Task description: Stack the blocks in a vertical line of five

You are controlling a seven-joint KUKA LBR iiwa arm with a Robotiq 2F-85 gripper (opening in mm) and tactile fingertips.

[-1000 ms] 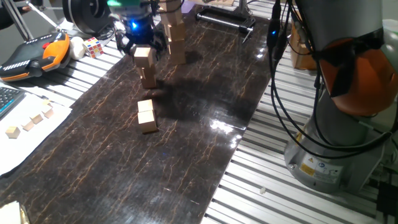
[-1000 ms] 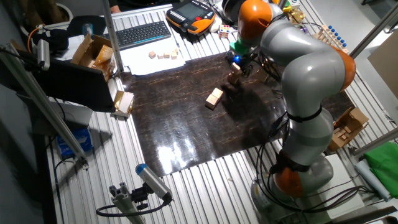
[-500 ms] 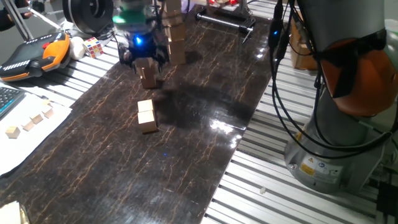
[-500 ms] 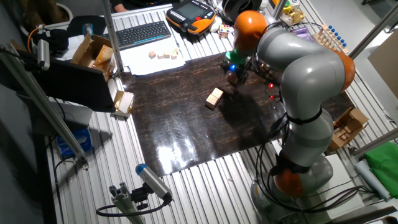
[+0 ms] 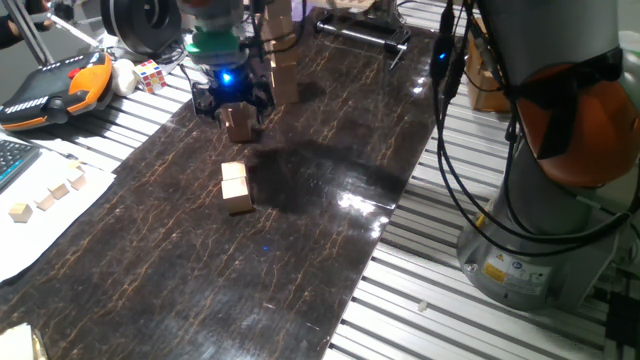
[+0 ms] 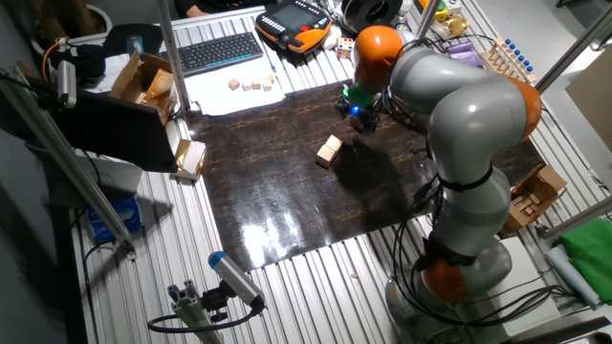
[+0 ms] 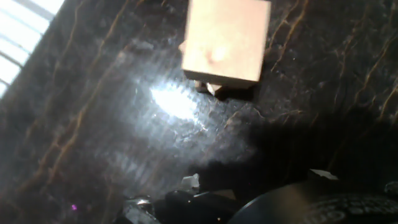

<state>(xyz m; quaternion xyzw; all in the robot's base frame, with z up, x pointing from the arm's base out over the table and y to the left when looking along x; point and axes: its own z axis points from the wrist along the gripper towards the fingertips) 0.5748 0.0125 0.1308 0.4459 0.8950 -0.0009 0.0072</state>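
The pincer [image 5: 232, 98] hung low in the upper left of one fixed view, its blue light glowing, right above a small stack of pale blocks [image 5: 238, 122] on the dark marbled bench [image 5: 300, 230]. Whether its fingers were closed on the top block or clear of it could not be told from either fixed view. In the other fixed view the pincer [image 6: 360, 110] sat at the upper middle of the frame, and the stack below it was mostly hidden by the arm.

The hand view looked straight down on the square top face of a tan block [image 7: 227, 40] near the upper middle of the frame, with a corner of another block peeping out beneath it, slightly askew.

Lower in the first fixed view, two more blocks [image 5: 236, 187] lay touching each other, apart from the stack; the other fixed view showed the same pair [image 6: 330, 150] at its centre.

At the upper left edge a multicoloured Rubik's cube [image 5: 150, 74] sat beside an orange and black pendant [image 5: 60, 88]. Tiny pale cubes [image 5: 50, 195] rested on white paper at the left edge.
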